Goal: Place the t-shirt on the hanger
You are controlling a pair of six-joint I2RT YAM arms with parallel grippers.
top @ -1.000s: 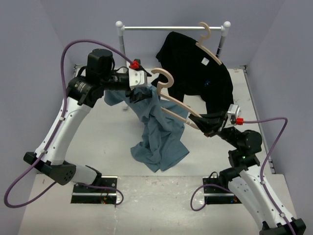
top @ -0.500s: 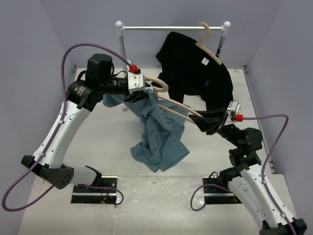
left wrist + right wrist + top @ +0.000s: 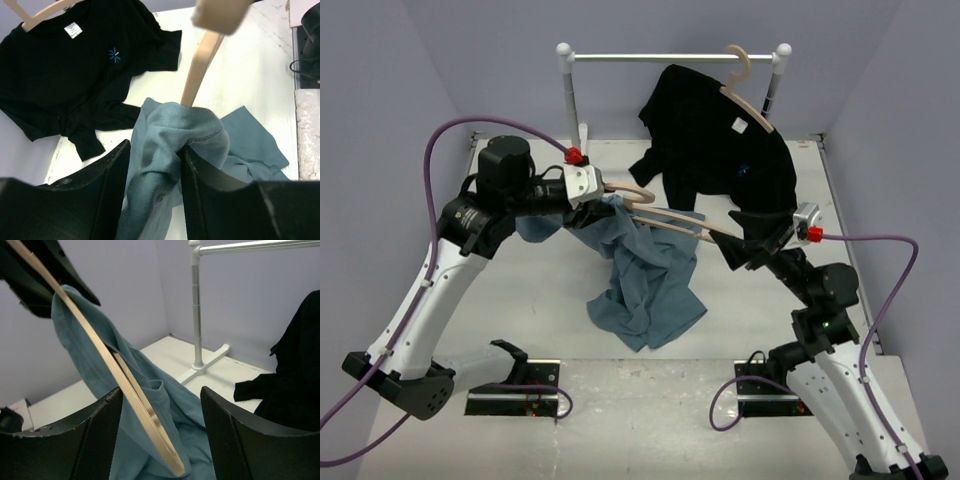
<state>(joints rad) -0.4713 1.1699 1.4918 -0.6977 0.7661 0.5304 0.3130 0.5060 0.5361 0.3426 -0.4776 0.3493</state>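
Note:
The slate-blue t-shirt (image 3: pixel 645 285) hangs from my left gripper (image 3: pixel 603 195) down to the table in a heap. The left gripper (image 3: pixel 155 165) is shut on a bunched fold of the t-shirt (image 3: pixel 170 135). The tan wooden hanger (image 3: pixel 670 222) is held aloft between the two grippers, one end inside the fabric (image 3: pixel 197 75). My right gripper (image 3: pixel 735 245) is at the hanger's other end. In the right wrist view its jaws (image 3: pixel 161 390) stand wide open, with the hanger's tip (image 3: pixel 125 385) between them and the t-shirt (image 3: pixel 165 405) draped behind.
A black shirt (image 3: pixel 720 150) hangs on a twin hanger (image 3: pixel 745 85) from the white rail (image 3: pixel 670 57) at the back, its hem spilling onto the table. It also shows in the left wrist view (image 3: pixel 65 75). The rack post (image 3: pixel 196 315) stands behind the blue fabric.

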